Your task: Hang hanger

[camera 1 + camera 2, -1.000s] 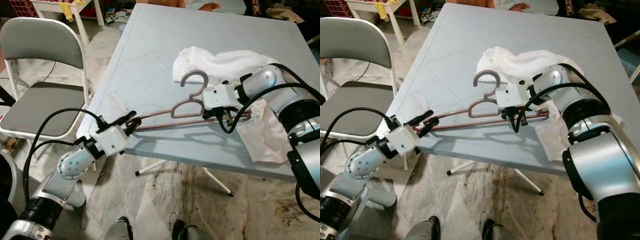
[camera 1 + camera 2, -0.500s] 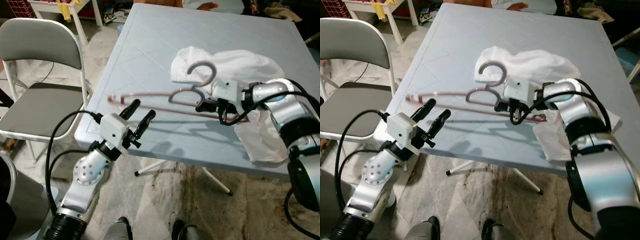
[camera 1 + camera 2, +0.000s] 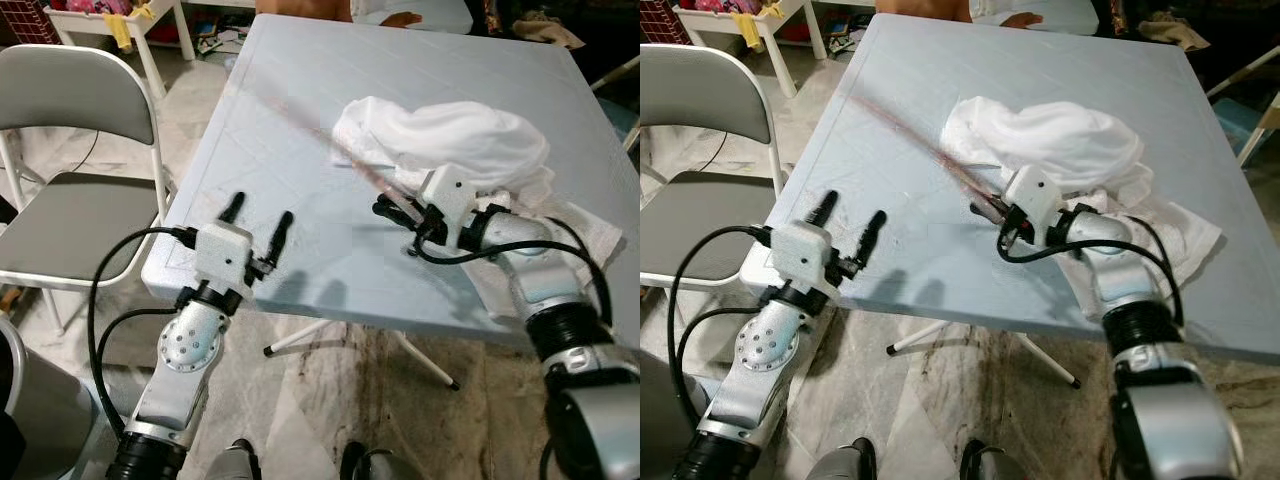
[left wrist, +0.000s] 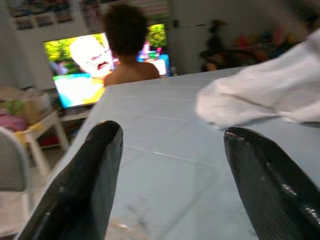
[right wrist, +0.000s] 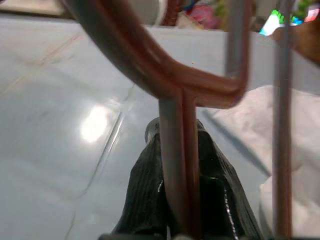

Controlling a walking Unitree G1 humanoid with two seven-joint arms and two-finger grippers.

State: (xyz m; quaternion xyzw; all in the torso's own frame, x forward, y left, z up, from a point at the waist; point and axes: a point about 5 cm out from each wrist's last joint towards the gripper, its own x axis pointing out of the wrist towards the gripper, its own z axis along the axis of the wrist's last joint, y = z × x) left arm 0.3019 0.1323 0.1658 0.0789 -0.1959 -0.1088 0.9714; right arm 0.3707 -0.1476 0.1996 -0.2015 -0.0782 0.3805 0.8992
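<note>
A reddish-brown hanger is lifted over the grey table, blurred into a streak that slants from my right gripper toward the far left. My right gripper is shut on the hanger; in the right wrist view its upper arm runs between the black fingertips. My left gripper stands open above the table's near left edge, fingers about level and nothing between them. A white cloth lies bunched just behind the right gripper.
A grey folding chair stands left of the table. A person's hand rests at the table's far edge, and a person sits before a bright screen. A white side table is at the back left.
My left gripper let go of the hanger's end and drew back to the table edge, open. My right gripper swung the hanger up off the table, toward the far left.
</note>
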